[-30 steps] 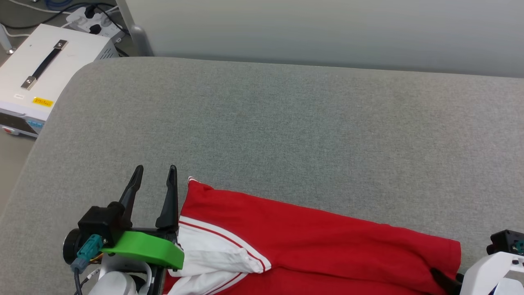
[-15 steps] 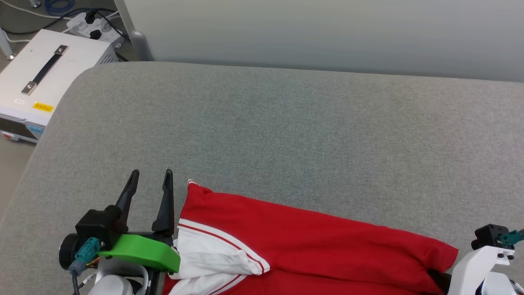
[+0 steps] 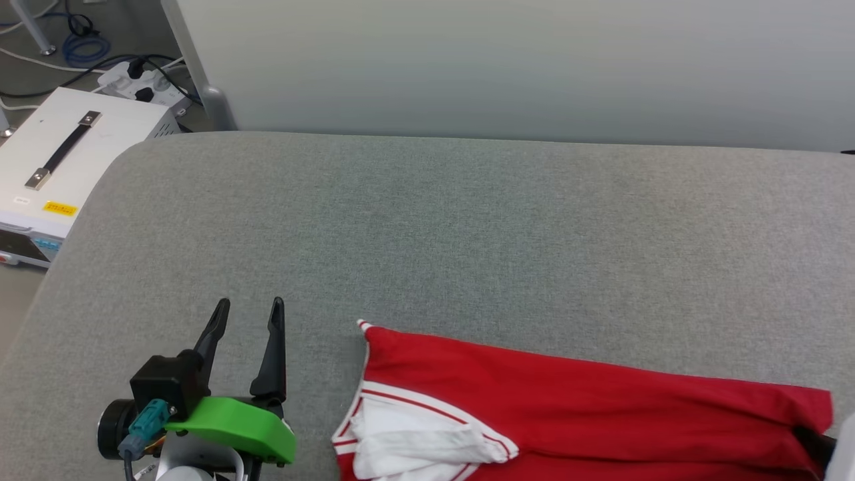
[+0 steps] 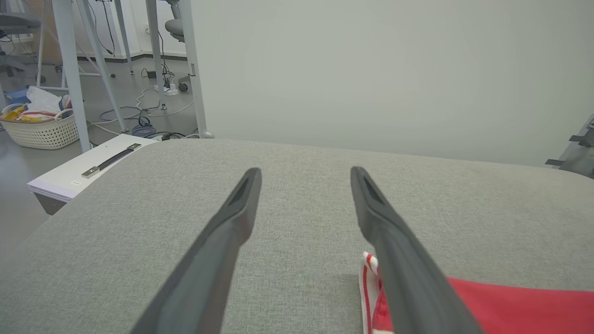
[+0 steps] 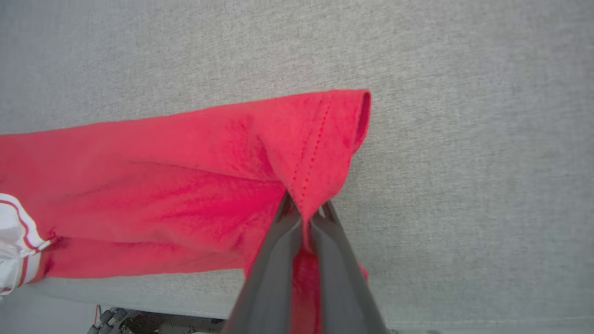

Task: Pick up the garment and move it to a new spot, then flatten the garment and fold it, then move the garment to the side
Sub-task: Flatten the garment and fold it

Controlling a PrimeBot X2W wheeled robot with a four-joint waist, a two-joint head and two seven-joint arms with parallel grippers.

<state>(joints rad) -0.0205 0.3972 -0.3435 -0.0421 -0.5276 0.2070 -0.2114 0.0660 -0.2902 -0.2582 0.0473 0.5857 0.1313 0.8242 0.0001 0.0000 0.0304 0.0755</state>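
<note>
Red cloth, head view: the garment (image 3: 601,407) lies folded in a long band along the near edge of the grey padded surface (image 3: 467,234). Its white sleeve (image 3: 421,444) with red-striped trim is at the left end.
Left gripper, head view: the left gripper (image 3: 250,304) hovers apart from the sleeve end, fingers spread, holding nothing.
Writing, head view: no print shows on the garment. A yellow label (image 3: 60,208) on the white box (image 3: 73,153) beside the surface is too small to read.
Garment corner, left wrist view: the striped trim (image 4: 369,273) lies flat on the surface just beside the right finger, not between the two.
Writing, left wrist view: none readable.
Grip, right wrist view: the right gripper (image 5: 306,204) is clamped on the red hem corner. Cloth is pinched between its fingers and tents up from there.
Writing, right wrist view: none; only a line of hem stitching.
Handling, judged: a light, limp knit that will sag and trail from a single pinch. It is not fragile. The rough cover may drag on it and bunch the fold.
Where to hold, judged: the stitched hem, as the right gripper has it, and the sleeve-end corner for the left gripper, so both ends travel together.
</note>
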